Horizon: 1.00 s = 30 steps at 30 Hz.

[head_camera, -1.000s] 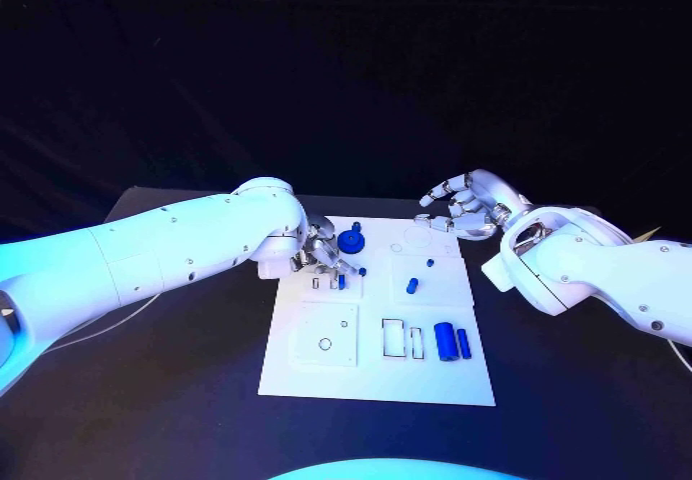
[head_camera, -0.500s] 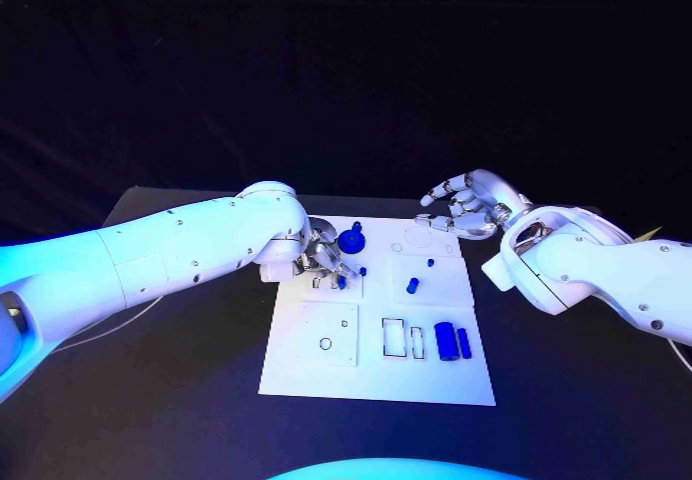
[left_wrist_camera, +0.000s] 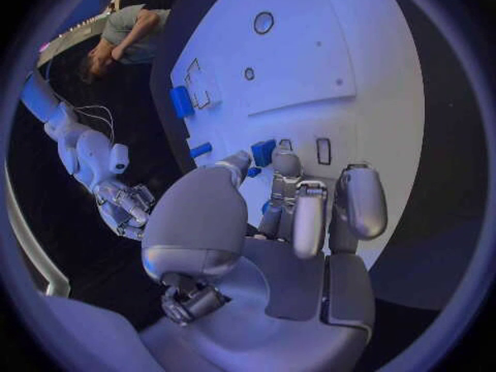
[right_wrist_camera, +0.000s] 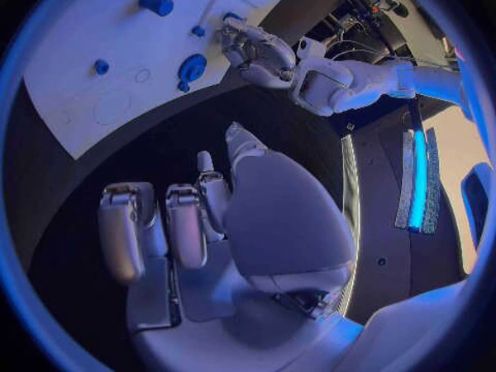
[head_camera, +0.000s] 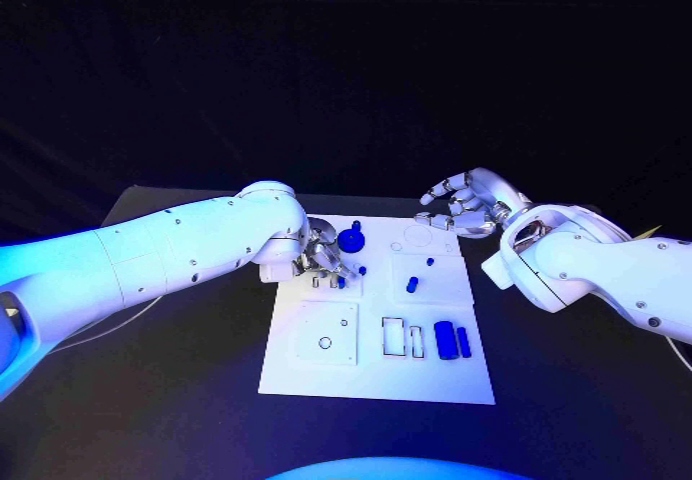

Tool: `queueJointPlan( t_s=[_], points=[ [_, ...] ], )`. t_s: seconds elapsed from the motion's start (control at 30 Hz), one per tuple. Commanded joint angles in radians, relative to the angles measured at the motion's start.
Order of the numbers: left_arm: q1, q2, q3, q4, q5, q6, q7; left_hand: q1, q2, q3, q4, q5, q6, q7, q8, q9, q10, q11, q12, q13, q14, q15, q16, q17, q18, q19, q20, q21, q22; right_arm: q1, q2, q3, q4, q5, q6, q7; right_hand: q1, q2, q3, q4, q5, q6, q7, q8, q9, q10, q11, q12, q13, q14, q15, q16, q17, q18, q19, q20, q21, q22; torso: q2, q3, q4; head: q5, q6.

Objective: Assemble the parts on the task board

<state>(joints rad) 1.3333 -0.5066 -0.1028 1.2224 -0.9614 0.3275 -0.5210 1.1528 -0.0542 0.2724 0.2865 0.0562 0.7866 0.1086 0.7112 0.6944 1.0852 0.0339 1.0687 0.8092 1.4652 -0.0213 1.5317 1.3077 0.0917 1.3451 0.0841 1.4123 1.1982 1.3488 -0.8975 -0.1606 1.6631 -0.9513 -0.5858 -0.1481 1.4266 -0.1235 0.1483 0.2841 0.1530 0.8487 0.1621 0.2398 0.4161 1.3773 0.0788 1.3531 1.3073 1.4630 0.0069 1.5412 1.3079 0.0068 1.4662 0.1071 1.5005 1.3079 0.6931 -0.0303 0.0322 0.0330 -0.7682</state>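
The white task board lies mid-table. My left hand hovers over its far left corner, where thumb and finger are parted near a small blue part just above narrow slots. My right hand hangs off the board's far right corner, fingers apart and holding nothing; it is also seen as the right hand. A round blue knob stands beside the left hand. Small blue pegs and a blue piece stand mid-board. Two blue blocks lie near the right edge.
A square inset with a small hole and two empty rectangular slots sit on the board's near half. Black table surrounds the board. From the right wrist, the board, the knob and the left hand are visible.
The left arm has shifted slightly while its hand stays over the same slots. The right hand has not moved.
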Motion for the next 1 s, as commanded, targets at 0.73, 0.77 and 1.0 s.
queueJointPlan(
  t_s=[0.73, 0.77, 1.0],
  points=[
    [-0.001, -0.012, 0.001, 0.018, 0.076, -0.022, 0.002, 0.127, 0.022, 0.118, -0.017, -0.001, -0.002, -0.024, 0.026, 0.077, 0.013, -0.017, 0.008, 0.008, 0.079, -0.018, 0.008, 0.212, -0.015, 0.008, -0.015, 0.007, 0.008, -0.003, 0.009, 0.000, -0.015, -0.004, 0.026, -0.005, -0.005, 0.009, 0.005, 0.000, 0.004, -0.005, 0.001, 0.006, 0.002, 0.002, -0.002, 0.000, 0.069, 0.090, -0.007, -0.005, 0.193, 0.012, 0.074, -0.005, -0.003, 0.216, 0.000, 0.0001, 0.0006, -0.001, -0.005],
    [-0.001, -0.013, 0.001, 0.018, 0.085, -0.025, 0.003, 0.132, 0.020, 0.128, -0.019, -0.001, -0.003, -0.024, 0.029, 0.084, 0.015, -0.018, 0.010, 0.010, 0.079, -0.019, 0.007, 0.211, -0.015, 0.008, -0.016, 0.007, 0.009, -0.003, 0.009, 0.000, -0.016, -0.004, 0.027, -0.005, -0.005, 0.009, 0.005, 0.000, 0.004, -0.005, 0.001, 0.006, 0.002, 0.002, -0.002, 0.000, 0.069, 0.090, -0.007, -0.005, 0.193, 0.012, 0.074, -0.005, -0.003, 0.216, 0.000, 0.0003, 0.0003, -0.001, -0.006],
    [0.000, -0.027, 0.003, 0.027, 0.134, -0.051, 0.003, 0.151, 0.008, 0.187, -0.035, -0.001, -0.004, -0.032, 0.050, 0.124, 0.032, -0.025, 0.028, 0.033, 0.083, -0.024, 0.012, 0.219, -0.017, 0.013, -0.020, 0.010, 0.017, -0.008, 0.015, -0.001, -0.024, -0.004, 0.030, -0.006, -0.005, 0.009, 0.006, 0.000, 0.004, -0.006, 0.001, 0.007, 0.002, 0.001, -0.002, -0.001, 0.068, 0.090, -0.007, -0.005, 0.193, 0.012, 0.073, -0.005, -0.004, 0.215, 0.000, 0.0019, 0.0010, 0.003, -0.009]
  ],
)
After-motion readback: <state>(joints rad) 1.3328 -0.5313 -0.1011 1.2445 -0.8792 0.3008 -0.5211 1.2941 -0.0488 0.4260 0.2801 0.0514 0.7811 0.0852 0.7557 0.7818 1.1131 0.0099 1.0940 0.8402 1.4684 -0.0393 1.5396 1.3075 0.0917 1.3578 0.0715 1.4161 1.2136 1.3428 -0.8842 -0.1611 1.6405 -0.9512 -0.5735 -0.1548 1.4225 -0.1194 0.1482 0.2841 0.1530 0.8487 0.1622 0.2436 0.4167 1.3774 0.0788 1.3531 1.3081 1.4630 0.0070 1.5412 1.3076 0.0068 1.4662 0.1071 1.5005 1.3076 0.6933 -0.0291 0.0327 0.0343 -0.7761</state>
